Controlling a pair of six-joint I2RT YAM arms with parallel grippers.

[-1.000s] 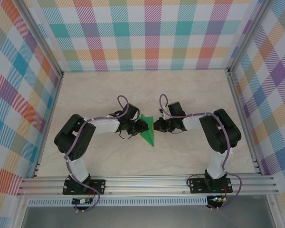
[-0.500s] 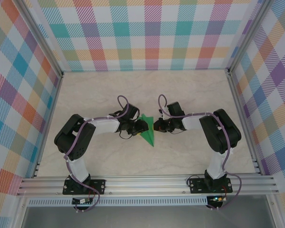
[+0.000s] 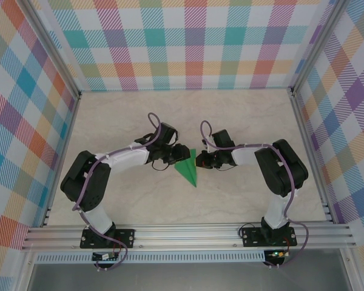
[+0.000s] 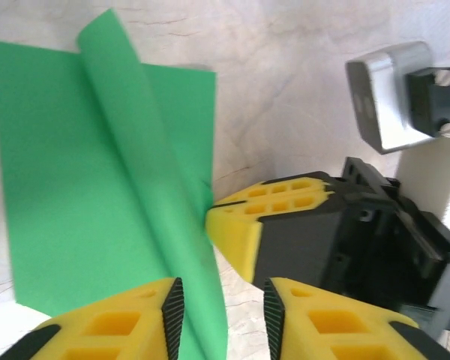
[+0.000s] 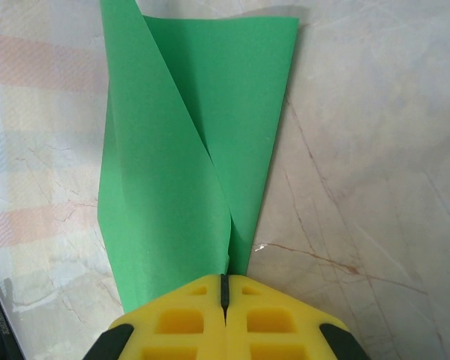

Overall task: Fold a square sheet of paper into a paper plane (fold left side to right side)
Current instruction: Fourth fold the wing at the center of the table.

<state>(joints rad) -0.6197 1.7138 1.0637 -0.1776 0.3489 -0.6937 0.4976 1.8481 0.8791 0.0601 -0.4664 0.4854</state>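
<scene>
The bright-green sheet of paper [image 3: 188, 171] lies mid-table, folded into a narrow pointed shape with its tip toward the arms. My right gripper [image 5: 225, 289] is shut on the paper [image 5: 181, 150] where two layers meet at its right edge, and it also shows in the top view [image 3: 199, 161]. My left gripper [image 4: 223, 319] is open at the paper's far left side [image 3: 181, 154]. A raised flap of the paper [image 4: 146, 187] stands up between its jaws, close to the left pad [image 4: 172, 315]. The right gripper's yellow fingers [image 4: 266, 214] sit just beyond it.
The pale marbled table [image 3: 242, 121] is walled by plaid panels [image 3: 188, 42] at the back and both sides. An aluminium rail [image 3: 188, 233] runs along the near edge. The right arm's silver wrist housing [image 4: 390, 97] hangs close to my left gripper.
The left arm has stretched out, carrying its gripper up and slightly right along the paper's far edge. Its jaws have narrowed a little. The right gripper has kept its hold.
</scene>
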